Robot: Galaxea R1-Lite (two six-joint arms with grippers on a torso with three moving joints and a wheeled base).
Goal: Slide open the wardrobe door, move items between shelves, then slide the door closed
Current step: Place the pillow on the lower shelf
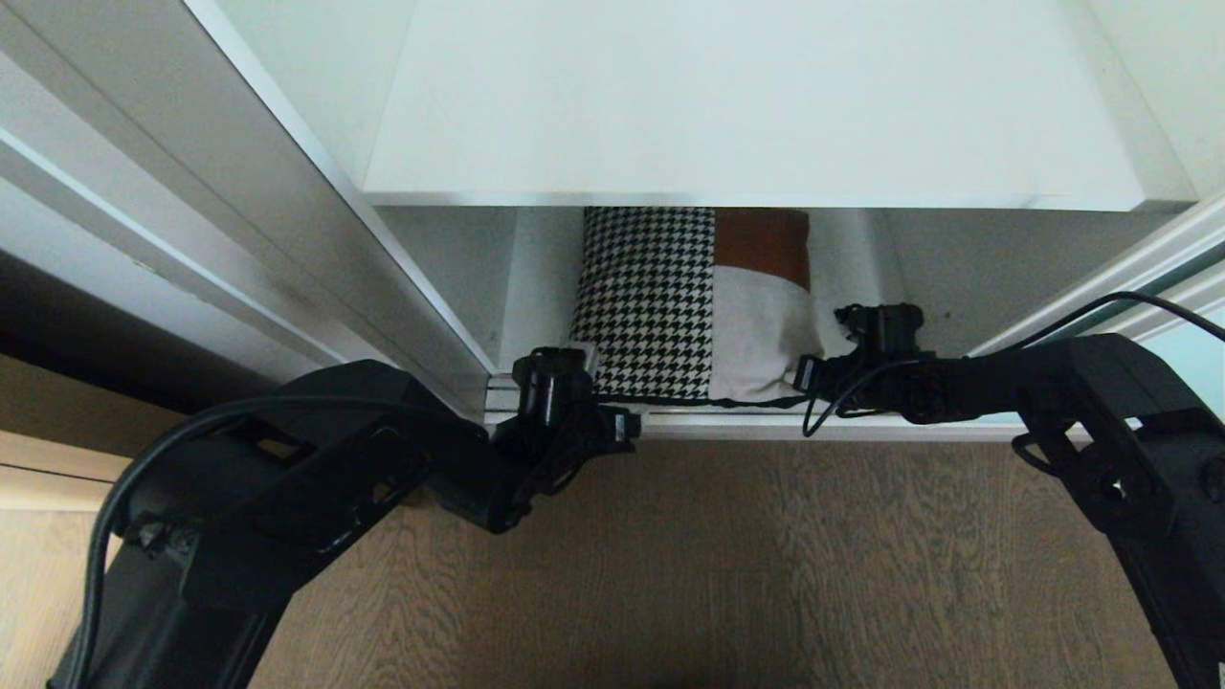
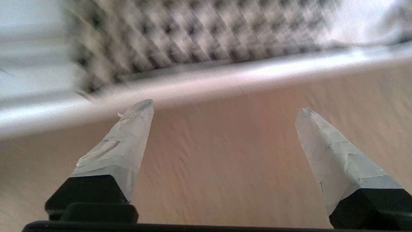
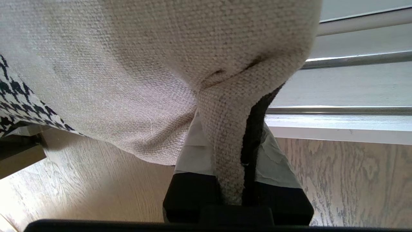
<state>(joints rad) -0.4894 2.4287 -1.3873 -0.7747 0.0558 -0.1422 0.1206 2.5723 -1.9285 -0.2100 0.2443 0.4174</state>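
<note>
Under the white shelf [image 1: 746,105], right gripper [image 3: 236,154] pinches the cushion's [image 1: 689,306] corner.

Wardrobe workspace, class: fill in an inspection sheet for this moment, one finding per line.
Surface: white upper shelf bare; grey wood-grain floor in front.
Job's things: cushion on the lower level beneath that shelf, near edge at the bottom track. Sliding wardrobe door stands left of the opening.
Clutter: nothing seen.
Grippers: left gripper open, empty, beside the cushion's houndstooth corner. Right gripper shut on the cushion's cream corner.
Cables: black cables along both arms.
Surroundings: second aqua panel at right.
</note>
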